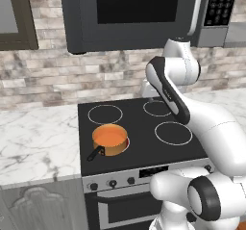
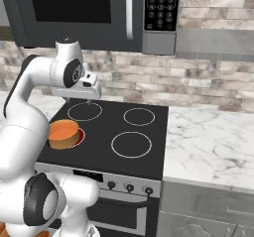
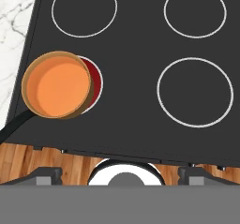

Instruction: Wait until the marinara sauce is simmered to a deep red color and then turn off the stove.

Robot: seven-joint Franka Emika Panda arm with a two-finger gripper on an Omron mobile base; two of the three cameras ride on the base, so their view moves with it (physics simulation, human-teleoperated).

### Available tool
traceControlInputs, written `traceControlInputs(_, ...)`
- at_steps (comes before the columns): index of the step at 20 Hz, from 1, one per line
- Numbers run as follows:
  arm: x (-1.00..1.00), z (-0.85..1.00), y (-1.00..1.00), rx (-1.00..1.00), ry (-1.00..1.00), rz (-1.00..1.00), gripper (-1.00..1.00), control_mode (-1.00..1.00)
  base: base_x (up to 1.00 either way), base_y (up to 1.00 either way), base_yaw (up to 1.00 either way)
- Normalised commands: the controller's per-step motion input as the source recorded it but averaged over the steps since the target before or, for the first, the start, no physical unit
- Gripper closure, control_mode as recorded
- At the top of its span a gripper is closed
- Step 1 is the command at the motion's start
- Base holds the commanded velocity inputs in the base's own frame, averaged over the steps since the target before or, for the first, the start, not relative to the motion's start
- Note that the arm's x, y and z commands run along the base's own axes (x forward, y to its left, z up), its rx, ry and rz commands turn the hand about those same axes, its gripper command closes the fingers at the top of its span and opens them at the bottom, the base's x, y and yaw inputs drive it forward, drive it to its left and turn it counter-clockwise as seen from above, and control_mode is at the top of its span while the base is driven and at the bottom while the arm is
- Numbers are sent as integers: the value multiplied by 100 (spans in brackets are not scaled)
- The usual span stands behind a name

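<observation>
The marinara sauce [image 3: 63, 85] is a flat orange disc in a small copper saucepan [image 1: 111, 146] with a black handle [image 3: 16, 123]. The pan sits on the front left burner of the black stove [image 1: 139, 128], and that burner glows red [image 3: 95, 80] beside the pan. My gripper [image 2: 88, 100] hangs open and holds nothing, high over the front middle part of the cooktop [image 2: 104, 127] and well above the pan. In the hand view its fingertips [image 3: 47, 175] stand wide apart, looking straight down on the stove [image 3: 136, 45]. The sauce [image 2: 63, 130] is partly hidden behind my arm in the right base view.
Small dark knobs [image 1: 112, 182] line the silver front panel [image 2: 129, 187] above the oven door. A dark microwave [image 1: 139, 12] hangs over the stove. Marble counters lie to the left [image 1: 33, 142] and right [image 2: 208, 142]. The other three ring burners are unlit.
</observation>
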Motion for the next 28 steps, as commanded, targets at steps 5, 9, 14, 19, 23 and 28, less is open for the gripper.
traceControlInputs(5,0,0,0,0,0,0,-100,-100,0,0,0)
traceControlInputs(9,0,0,0,0,0,0,-100,-100,0,0,0)
traceControlInputs(14,0,0,0,0,0,0,-100,-100,0,0,0)
traceControlInputs(19,0,0,0,0,0,0,-100,-100,0,0,0)
traceControlInputs(23,0,0,0,0,0,0,-100,-100,0,0,0)
traceControlInputs(28,0,0,0,0,0,0,-100,-100,0,0,0)
